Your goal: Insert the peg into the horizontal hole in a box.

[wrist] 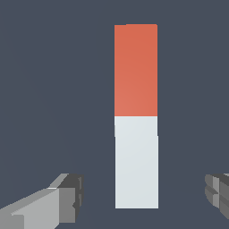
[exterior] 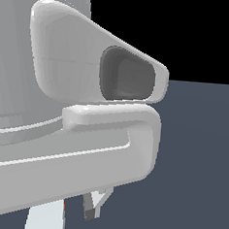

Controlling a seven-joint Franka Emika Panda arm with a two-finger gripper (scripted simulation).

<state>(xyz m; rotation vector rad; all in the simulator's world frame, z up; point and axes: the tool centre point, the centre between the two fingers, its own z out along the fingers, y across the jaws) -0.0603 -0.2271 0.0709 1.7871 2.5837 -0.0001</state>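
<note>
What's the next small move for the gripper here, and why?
Probably lower straight down, then close. In the wrist view the gripper is open, its fingers apart on either side of the peg's white half, touching nothing. The box is out of view.

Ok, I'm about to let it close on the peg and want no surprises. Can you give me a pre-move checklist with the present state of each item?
1. Gripper open: ok, both fingers stand well apart in the wrist view.
2. Peg between the fingers: ok, its white half lies in the gap.
3. Peg centred in the gap: roughly ok, clearance on both sides.
4. Fingers free of the peg: ok, neither touches it.
5. Gripper low enough to grasp: cannot tell, the arm blocks the exterior view.
6. Box and hole located: cannot tell, neither shows in either view.
</note>
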